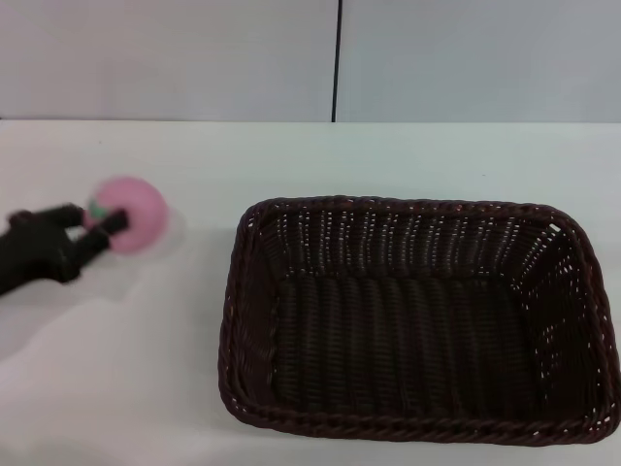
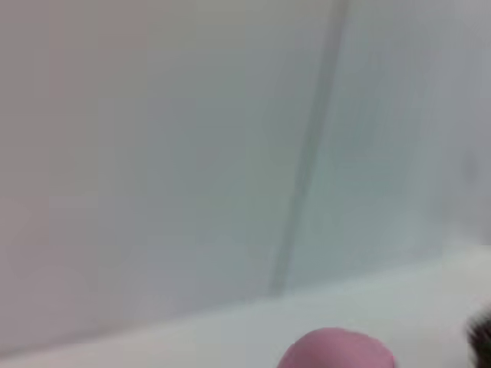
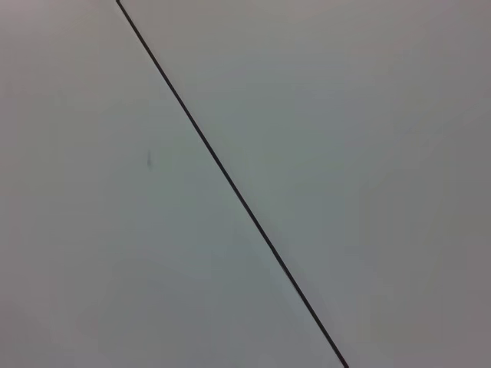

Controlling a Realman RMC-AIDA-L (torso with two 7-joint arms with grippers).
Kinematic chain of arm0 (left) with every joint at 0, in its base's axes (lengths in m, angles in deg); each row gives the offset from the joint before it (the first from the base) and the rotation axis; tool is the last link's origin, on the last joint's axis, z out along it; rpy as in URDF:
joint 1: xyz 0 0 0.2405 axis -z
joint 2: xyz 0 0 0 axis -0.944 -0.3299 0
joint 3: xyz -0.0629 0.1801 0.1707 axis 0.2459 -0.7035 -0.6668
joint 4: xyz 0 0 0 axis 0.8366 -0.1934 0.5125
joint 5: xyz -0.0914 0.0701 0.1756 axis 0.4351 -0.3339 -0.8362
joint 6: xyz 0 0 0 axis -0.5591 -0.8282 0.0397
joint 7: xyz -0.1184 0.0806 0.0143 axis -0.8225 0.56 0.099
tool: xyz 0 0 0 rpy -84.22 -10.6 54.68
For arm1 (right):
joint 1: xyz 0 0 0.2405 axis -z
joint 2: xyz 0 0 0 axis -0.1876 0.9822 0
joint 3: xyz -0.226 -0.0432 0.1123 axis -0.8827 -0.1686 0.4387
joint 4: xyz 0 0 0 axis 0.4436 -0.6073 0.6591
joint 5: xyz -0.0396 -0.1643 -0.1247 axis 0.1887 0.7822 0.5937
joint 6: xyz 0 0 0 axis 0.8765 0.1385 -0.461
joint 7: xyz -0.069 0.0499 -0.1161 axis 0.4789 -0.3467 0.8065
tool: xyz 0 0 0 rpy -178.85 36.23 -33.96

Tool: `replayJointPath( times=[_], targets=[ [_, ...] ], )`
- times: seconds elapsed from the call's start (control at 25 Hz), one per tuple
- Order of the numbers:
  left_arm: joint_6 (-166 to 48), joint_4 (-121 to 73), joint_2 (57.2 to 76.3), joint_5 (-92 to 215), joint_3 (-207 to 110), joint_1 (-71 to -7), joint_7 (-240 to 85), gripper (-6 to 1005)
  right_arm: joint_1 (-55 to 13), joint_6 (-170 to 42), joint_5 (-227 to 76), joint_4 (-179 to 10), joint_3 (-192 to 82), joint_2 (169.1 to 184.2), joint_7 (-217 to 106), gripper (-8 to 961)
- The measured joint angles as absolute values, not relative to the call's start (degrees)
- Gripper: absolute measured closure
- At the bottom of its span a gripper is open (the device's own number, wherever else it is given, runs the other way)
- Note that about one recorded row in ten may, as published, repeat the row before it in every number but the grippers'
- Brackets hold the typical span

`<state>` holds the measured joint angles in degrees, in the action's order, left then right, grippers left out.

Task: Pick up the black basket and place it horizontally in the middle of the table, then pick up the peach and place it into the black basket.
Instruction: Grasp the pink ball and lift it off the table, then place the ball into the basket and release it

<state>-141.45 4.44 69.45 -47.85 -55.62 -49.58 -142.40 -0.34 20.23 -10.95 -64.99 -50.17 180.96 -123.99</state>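
The peach [image 1: 131, 215], a small pink ball with a green mark, is showing at the head view's left, my left gripper [image 1: 97, 222] pinching it from the left; the black basket [image 1: 417, 318] is sitting at right on the table [image 1: 146, 369]. In the left wrist view, the peach [image 2: 336, 349] is peeking up at the bottom edge.

— What's behind the worktop [image 1: 408, 155]?
— A plain pale grey wall [image 1: 165, 58], made of two flat panels. A thin dark seam [image 1: 338, 58] runs straight down between them to the worktop's far edge.
— And the worktop itself?
— White, smooth, wide. The light is soft and even, with only faint shadows.
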Motion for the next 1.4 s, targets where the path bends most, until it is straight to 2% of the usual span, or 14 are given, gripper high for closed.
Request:
replayJointPath(
  times=[0.24,0.48,0.6,0.88,1.32,1.4],
  targets=[
    [-146.31,-0.41,69.38,-42.27,-51.91,-48.8,-142.36,759,-0.63,20.23,-10.94,-65.51,-50.17,180.96,-123.99,408],
    [-153.36,-7.17,70.07,-42.39,-62.3,-42.05,-141.24,803,-1.39,20.24,-10.7,-65.67,-50.2,180.96,-123.99,409],
    [-152.18,-7.87,70.33,-42.39,-64.46,-41.03,-141.35,822,-1.47,20.23,-10.66,-65.8,-50.21,180.96,-123.99,409],
    [-150.32,-10.32,70.2,-41.29,-64.72,-40.4,-140.99,727,-1.52,19.89,-10.56,-66.76,-50.33,180.96,-123.99,409],
    [-152.26,-10.14,70.01,-37.28,-64.72,-41.29,-140.94,239,-2.28,19.7,-10.95,-67.81,-50.18,181.03,-123.99,408],
    [-153.35,-10.05,70.01,-35.54,-64.72,-41.74,-140.5,220,-2.35,19.63,-11.28,-67.89,-50.17,181.05,-123.99,408]
  ],
)
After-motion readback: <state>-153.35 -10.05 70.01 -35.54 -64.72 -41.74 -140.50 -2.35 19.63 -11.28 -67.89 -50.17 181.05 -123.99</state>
